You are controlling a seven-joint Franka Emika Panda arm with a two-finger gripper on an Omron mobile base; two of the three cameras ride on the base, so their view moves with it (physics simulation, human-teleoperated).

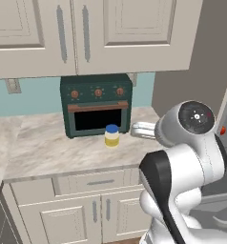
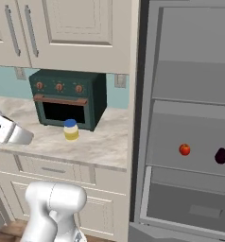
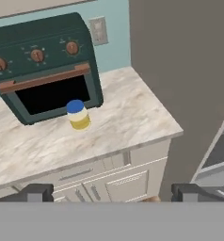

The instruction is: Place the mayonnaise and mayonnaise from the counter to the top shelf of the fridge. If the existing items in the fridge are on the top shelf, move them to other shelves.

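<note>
We record a simulated kitchen with a beige marbled counter [image 3: 132, 117] over cream cabinet fronts, and an open grey fridge [image 2: 152, 71] filling the right of the right base view. Nearest the hand camera, the gripper [image 3: 113, 193] sits at the bottom edge of the hand view; its two dark fingertips [image 3: 36, 192] stand far apart with nothing between them, well short of the counter. Farther on, one mayonnaise jar [image 3: 78, 114] stands upright on the counter at centre left of that frame, just in front of the dark green toaster oven [image 3: 43, 66]. We find the same jar at centre of the left base view [image 1: 111, 136]. Deeper in, at the right of the right base view, a red-orange fruit [image 2: 184, 149] and a dark purple fruit [image 2: 220, 155] rest apart on a fridge shelf [image 2: 199, 166] above the boxy drawer [image 2: 190, 205].
</note>
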